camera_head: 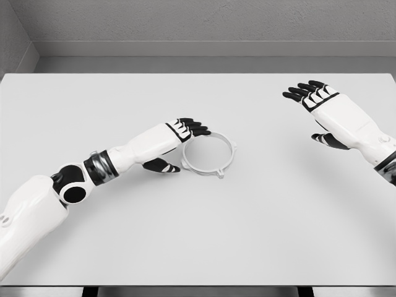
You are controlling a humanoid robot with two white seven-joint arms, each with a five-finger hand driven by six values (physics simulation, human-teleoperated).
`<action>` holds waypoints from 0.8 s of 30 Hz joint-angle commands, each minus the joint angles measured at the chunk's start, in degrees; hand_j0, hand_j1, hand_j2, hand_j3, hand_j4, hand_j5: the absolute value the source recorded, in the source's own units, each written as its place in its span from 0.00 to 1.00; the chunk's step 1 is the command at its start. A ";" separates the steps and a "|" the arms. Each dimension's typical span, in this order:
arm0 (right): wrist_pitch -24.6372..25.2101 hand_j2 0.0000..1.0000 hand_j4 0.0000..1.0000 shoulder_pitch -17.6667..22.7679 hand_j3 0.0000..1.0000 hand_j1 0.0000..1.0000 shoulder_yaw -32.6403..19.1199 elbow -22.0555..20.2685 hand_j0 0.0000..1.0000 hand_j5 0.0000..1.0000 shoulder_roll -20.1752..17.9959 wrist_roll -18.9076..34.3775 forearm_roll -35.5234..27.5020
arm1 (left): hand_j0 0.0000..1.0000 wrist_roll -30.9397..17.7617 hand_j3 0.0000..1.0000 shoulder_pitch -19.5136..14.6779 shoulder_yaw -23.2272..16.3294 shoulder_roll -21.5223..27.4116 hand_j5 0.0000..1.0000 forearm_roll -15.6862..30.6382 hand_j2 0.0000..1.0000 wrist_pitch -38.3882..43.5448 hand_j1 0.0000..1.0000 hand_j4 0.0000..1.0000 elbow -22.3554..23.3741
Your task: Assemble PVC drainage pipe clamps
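The white ring clamp [208, 154] lies flat near the middle of the surface [198, 235]. The left robot hand [179, 143] touches its left rim, fingers loose, holding nothing. A push could slide the ring away. The right robot hand [325, 111] waits far right, fingers apart.

One white pipe clamp ring [208, 155] is counted on one desk [260, 235], and two hands are seen: left hand [179, 137], right hand [325, 105].

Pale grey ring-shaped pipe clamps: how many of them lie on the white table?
1. The pale grey ring-shaped pipe clamp lies flat near the table's middle, at the left hand's fingertips. No other part shows.
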 commanded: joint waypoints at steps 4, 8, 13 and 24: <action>0.11 1.00 1.00 0.00 1.00 1.00 -0.02 -0.03 1.00 1.00 -0.03 -0.03 -0.38 | 1.00 0.03 1.00 0.00 0.04 0.00 1.00 0.38 1.00 0.00 1.00 1.00 0.09; 0.11 1.00 1.00 -0.09 1.00 1.00 0.07 0.06 1.00 1.00 0.06 -0.12 -0.38 | 1.00 0.03 1.00 -1.05 0.04 -2.02 1.00 0.38 1.00 0.00 1.00 1.00 3.52; 0.11 1.00 1.00 -0.09 1.00 1.00 0.07 -0.03 1.00 1.00 0.06 -0.03 -0.38 | 1.00 0.03 1.00 -1.05 0.04 -2.02 1.00 0.38 1.00 0.00 1.00 1.00 3.52; 0.11 1.00 1.00 0.00 1.00 1.00 0.07 -0.03 1.00 1.00 0.06 -0.03 -0.38 | 1.00 0.03 1.00 -1.23 0.04 -2.02 1.00 0.38 1.00 0.00 1.00 1.00 3.52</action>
